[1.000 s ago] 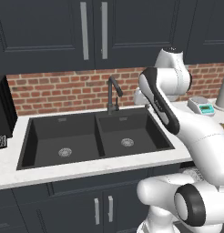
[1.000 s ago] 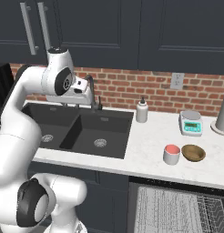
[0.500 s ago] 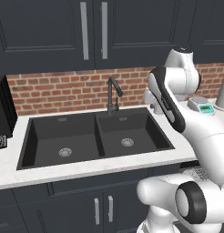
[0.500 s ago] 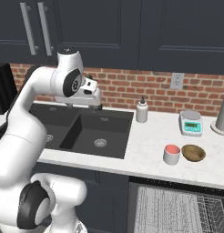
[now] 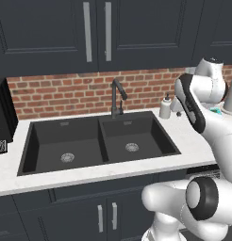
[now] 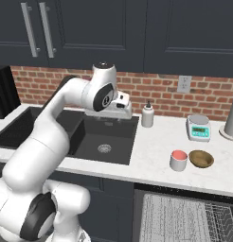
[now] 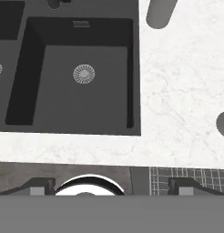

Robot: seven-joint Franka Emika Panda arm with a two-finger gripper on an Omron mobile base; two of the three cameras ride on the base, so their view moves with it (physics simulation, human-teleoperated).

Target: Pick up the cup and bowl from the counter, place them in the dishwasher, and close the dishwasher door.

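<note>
While the white arm rises at the right of the left base view, a black double sink sits in the white counter, with a dark faucet behind it and a white pump bottle beside the arm.

From the right base view, the gripper hangs above the sink's right basin. Well to its right, the cup stands on the counter, with the bowl just beside it. A small scale sits behind them. Below the counter edge, the dishwasher stands open, its wire rack showing.

Looking down from the hand view, the finger tips stand wide apart, holding nothing, over the sink's right basin and pale counter.
</note>
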